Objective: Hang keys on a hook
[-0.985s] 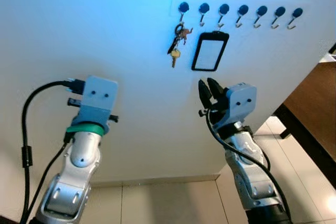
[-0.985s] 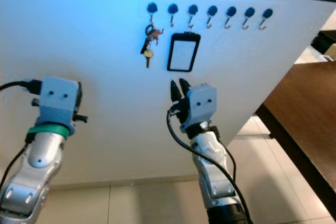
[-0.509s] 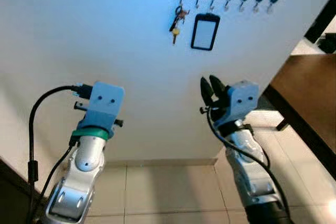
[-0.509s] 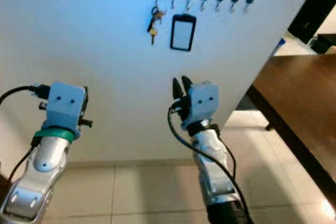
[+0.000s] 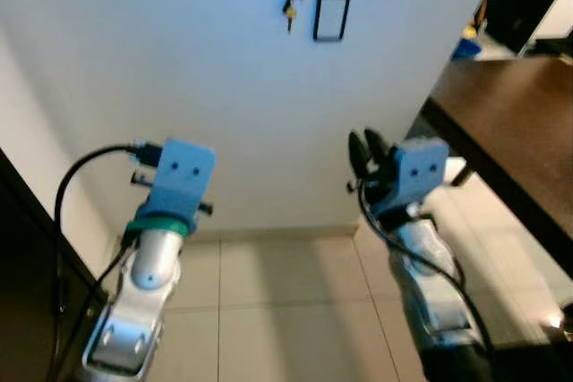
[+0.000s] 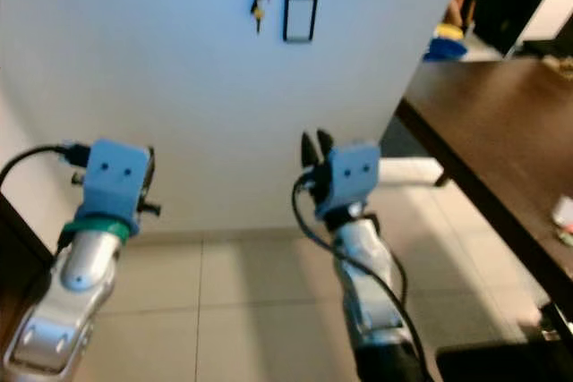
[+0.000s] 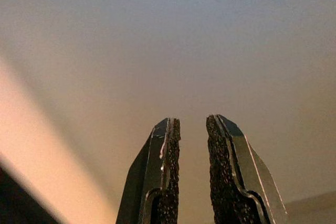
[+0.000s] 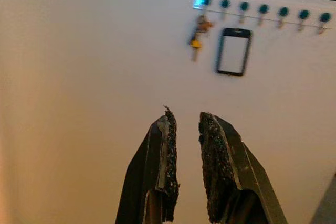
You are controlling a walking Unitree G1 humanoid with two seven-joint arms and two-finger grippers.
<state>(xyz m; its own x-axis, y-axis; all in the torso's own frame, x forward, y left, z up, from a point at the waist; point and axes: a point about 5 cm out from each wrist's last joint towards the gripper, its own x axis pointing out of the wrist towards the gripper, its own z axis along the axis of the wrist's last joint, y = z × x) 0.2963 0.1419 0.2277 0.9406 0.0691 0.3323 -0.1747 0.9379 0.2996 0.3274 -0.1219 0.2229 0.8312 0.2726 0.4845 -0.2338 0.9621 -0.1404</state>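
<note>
We see keys (image 8: 198, 31) hanging from the end hook (image 8: 205, 1) near the wall's top edge (image 8: 105, 77), well above our right gripper (image 8: 185, 124), fingers slightly apart and empty, left gripper (image 7: 190, 129) likewise, card holder (image 8: 234, 51) beside the keys

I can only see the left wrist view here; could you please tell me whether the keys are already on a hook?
Observer: Yes, the keys hang from the leftmost hook of a row of seven on the white wall.
Operator: Thank you. Is the right gripper carrying anything?
Observer: No, the right gripper is empty, its fingers slightly apart, and it points at the wall below the keys.
Operator: And what is the dark frame beside the keys?
Observer: A black-edged card holder that hangs from the second hook.
</note>
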